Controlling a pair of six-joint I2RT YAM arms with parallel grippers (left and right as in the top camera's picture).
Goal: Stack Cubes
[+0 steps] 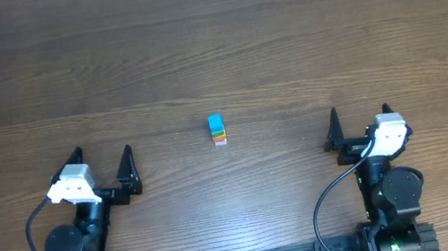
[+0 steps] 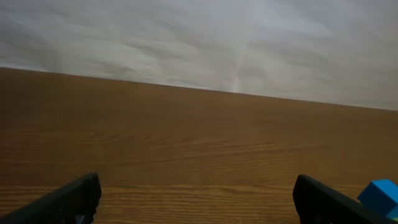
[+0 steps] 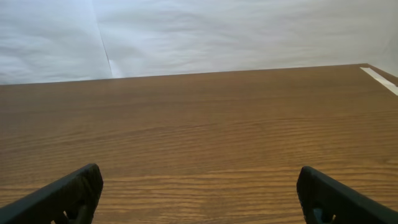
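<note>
The cube stack (image 1: pixel 217 129) is standing mid-desk (image 1: pixel 209 37), acting as the obstacle between the two arms. The left claw (image 1: pixel 102 151) and right claw (image 1: pixel 358 110) are sitting well apart from it, fingers spread, each facing open wood. Broad lanes are running along both sides of the stack and beyond it toward the far edge.

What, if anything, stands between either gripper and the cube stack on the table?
Nothing visible does. Only the wooden table surface lies between the left gripper and the cube stack, and likewise between the right gripper and the stack. Both grippers are open.
</note>
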